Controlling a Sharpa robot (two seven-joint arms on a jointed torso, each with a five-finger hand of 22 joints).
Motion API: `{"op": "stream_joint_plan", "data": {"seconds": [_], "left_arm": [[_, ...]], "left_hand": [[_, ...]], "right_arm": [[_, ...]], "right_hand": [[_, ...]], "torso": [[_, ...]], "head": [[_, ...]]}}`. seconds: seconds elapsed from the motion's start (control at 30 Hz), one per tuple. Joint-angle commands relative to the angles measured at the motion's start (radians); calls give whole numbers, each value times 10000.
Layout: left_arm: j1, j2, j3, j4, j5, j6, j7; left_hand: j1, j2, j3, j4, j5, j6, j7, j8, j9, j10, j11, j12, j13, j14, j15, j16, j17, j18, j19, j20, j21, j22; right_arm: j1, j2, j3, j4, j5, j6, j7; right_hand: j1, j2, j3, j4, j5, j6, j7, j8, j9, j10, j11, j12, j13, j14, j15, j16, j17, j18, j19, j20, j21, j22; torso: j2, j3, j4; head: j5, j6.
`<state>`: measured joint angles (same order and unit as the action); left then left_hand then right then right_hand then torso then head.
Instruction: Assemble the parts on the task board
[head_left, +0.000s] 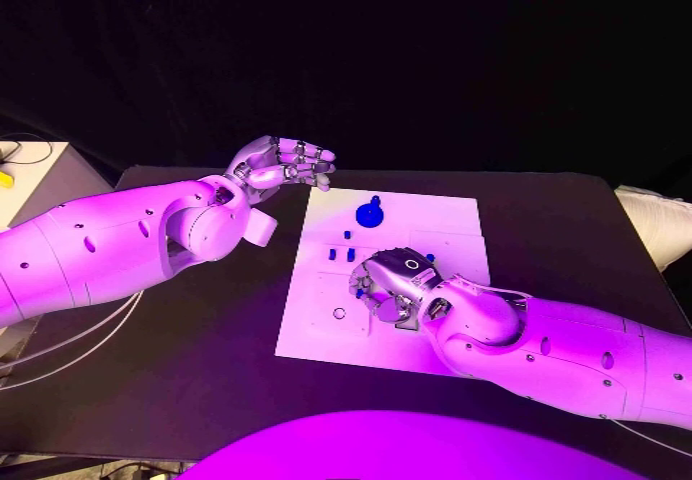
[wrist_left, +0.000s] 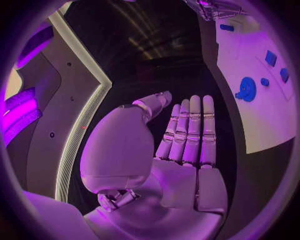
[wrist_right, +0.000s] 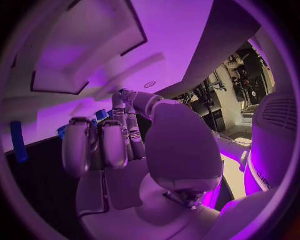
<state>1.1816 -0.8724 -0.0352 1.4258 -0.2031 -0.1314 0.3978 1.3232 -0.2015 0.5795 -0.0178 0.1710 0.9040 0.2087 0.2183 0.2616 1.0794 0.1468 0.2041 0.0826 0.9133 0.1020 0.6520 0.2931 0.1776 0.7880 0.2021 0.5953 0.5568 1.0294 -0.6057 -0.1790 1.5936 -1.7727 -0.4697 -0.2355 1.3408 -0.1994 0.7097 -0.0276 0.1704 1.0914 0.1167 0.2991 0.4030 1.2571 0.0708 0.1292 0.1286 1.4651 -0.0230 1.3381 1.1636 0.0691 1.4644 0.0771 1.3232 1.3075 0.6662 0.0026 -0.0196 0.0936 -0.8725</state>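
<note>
Right hand (head_left: 392, 290), fingers curled, grasp indiscernible, over task board (head_left: 447, 215); it risks knocking small parts (head_left: 343, 254). Left hand (head_left: 281, 163) released.

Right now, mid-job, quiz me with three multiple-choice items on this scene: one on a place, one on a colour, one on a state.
1. Where is the right hand?
A. Over the task board
B. Off the table's far edge
C. Beside the left arm

2. What colour is the round part near the board's far edge?
A. Yellow
B. Blue
C. Green

3. How is the left hand?
A. Gripping the round part
B. Pressing on the board
C. Holding nothing, off the board's far left corner

Answers: 1 A, the head view shows it above the white plate's middle. 2 B, it reads blue in the head and left wrist views. 3 C, the left wrist view shows a bare palm with straight fingers.
</note>
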Motion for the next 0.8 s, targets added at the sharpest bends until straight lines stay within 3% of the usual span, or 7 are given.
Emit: {"op": "stream_joint_plan", "data": {"seconds": [0.03, 0.13, 0.43, 0.47, 0.67, 0.8], "left_arm": [[5, 3, 9, 40, 55, 133, 44], [5, -2, 9, 45, 54, 127, 40], [5, -6, 9, 41, 57, 130, 33], [5, -7, 9, 40, 58, 131, 31], [5, -3, 9, 29, 60, 144, 28], [5, 3, 9, 15, 60, 158, 22]], "left_hand": [[96, 13, -59, 9, 12, 8, 45, -7, -15, 1, 41, -51, -9, 42, -7, -61, 14, 2, 54, 16, -44, -16], [102, 17, -60, 8, 12, 3, 46, -9, -20, -4, 44, -58, -12, 35, -3, -76, 16, 1, 51, 19, -59, -23], [102, 17, -60, 8, 12, 3, 46, -9, -20, -4, 44, -58, -12, 35, -3, -76, 16, 1, 51, 19, -59, -23], [102, 17, -60, 8, 12, 3, 46, -9, -20, -4, 44, -58, -12, 35, -3, -76, 16, 1, 51, 19, -59, -23], [102, 17, -60, 8, 12, 3, 46, -9, -20, -4, 44, -58, -12, 35, -3, -76, 16, 1, 51, 19, -59, -23], [102, 17, -60, 8, 12, 3, 46, -9, -20, -4, 44, -58, -12, 35, -3, -76, 16, 1, 51, 19, -59, -23]], "right_arm": [[-54, 10, -65, -30, -32, 620, 127], [-56, -3, -74, -26, 63, 399, 249], [-58, -96, -82, 9, 184, -288, 240], [-58, -113, -82, 18, 188, -349, 217], [-59, -264, -82, 147, 200, -742, 62], [-57, -407, -76, 297, 200, -986, -52]], "right_hand": [[-209, -82, -160, 30, 55, -27, 58, 27, 35, 179, -181, -82, -24, 258, -39, -44, -30, -151, 210, -46, -65, 1280], [-396, -184, -394, 104, 191, -306, 123, -149, -2, -3, -100, -274, -79, 252, 23, -47, -54, -129, 159, 0, -194, 1225], [-577, -571, -709, 206, -33, -992, 306, -704, -199, -1028, 191, -620, -358, -43, 266, -537, -860, 130, -360, 219, -1567, 538], [-576, -621, -769, 210, -32, -1074, 324, -774, -223, -1175, 218, -608, -394, -97, 292, -610, -982, 165, -430, 244, -1754, 445], [-484, -717, -1118, 224, -23, -1331, 360, -1009, -302, -1682, 279, -479, -494, -379, 359, -962, -1569, 303, -720, 319, -2516, 61], [-375, -703, -1236, 206, 4, -1442, 363, -1106, -335, -1765, 284, -355, -502, -385, 356, -938, -1573, 301, -707, 332, -2524, 58]], "torso": [[-8, 0, -12], [-12, 5, -30], [-12, 10, -18], [-12, 14, -22], [-11, 15, -19], [-6, 21, -24]], "head": [[-6, -2], [4, -2], [-35, 1], [-32, 57], [-56, 61], [-105, 66]]}}
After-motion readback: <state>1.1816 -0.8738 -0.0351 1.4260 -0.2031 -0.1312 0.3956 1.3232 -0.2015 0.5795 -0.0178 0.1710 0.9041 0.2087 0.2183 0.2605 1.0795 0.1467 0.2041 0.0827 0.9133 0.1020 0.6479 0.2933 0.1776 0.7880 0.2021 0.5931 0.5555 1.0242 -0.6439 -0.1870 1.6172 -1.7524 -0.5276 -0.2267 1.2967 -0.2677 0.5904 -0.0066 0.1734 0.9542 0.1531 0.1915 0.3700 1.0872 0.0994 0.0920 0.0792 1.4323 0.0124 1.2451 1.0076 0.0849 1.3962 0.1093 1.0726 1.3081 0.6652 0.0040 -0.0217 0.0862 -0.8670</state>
